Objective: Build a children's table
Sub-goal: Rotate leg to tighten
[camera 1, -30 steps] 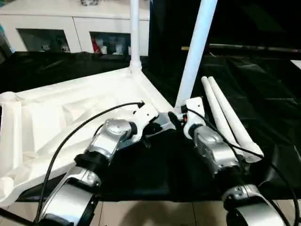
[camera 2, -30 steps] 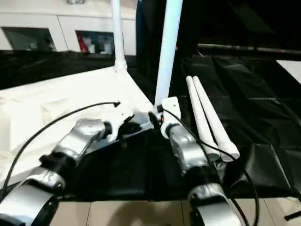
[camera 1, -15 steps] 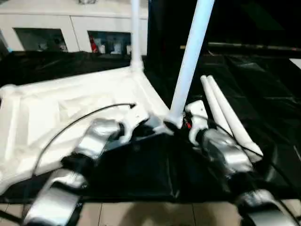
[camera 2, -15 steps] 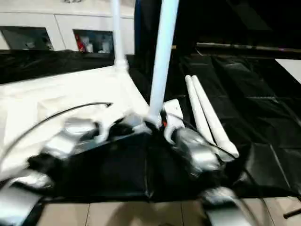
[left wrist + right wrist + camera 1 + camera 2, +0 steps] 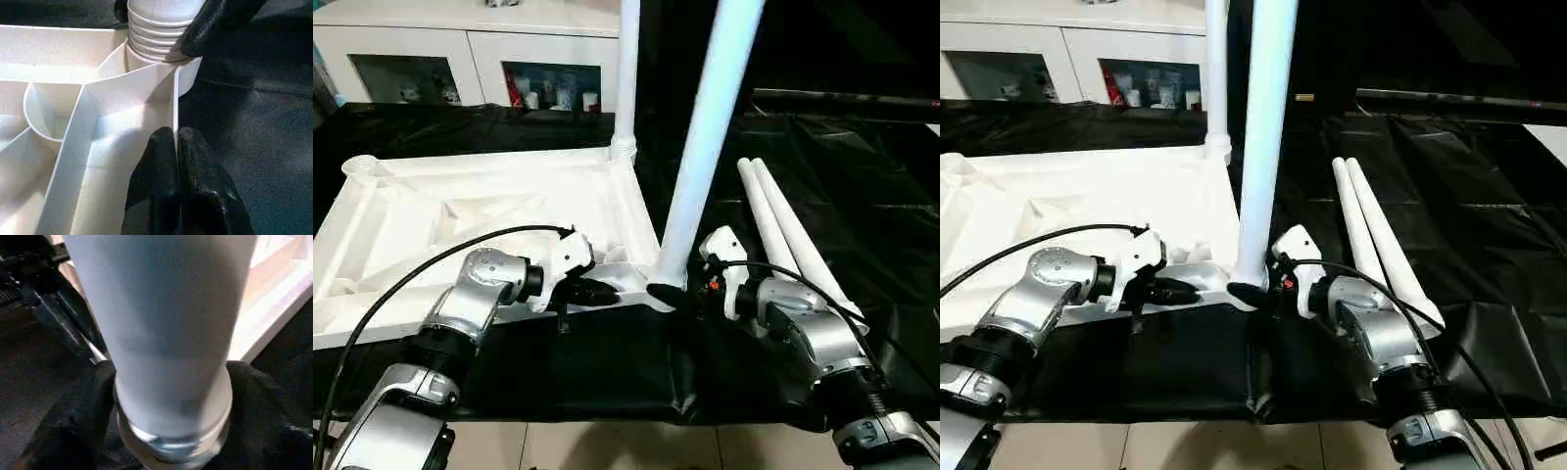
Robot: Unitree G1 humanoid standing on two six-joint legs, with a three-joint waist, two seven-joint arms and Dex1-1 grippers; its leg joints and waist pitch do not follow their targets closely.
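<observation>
While its two black fingers press on either side of the ribbed base of a long white tapered tube leg (image 5: 705, 147), the right gripper (image 5: 671, 292) holds that leg standing upright in the round socket at the near right corner of the upturned white plastic table top (image 5: 489, 211). The left gripper (image 5: 607, 290) pinches the thin near rim of the same top, just beside that corner, its fingers (image 5: 164, 181) closed together on the wall. The top lies with its ribbed underside up on the large black-covered work table (image 5: 862, 176), toward the near left of it. A second white tube leg (image 5: 626, 73) stands upright in the far right corner socket. Two more loose white tube legs (image 5: 783, 230) lie side by side, touching, on the black cover to the right of the top, near the right forearm (image 5: 808, 333). White cabinets (image 5: 460, 49) stand beyond the table's far edge
</observation>
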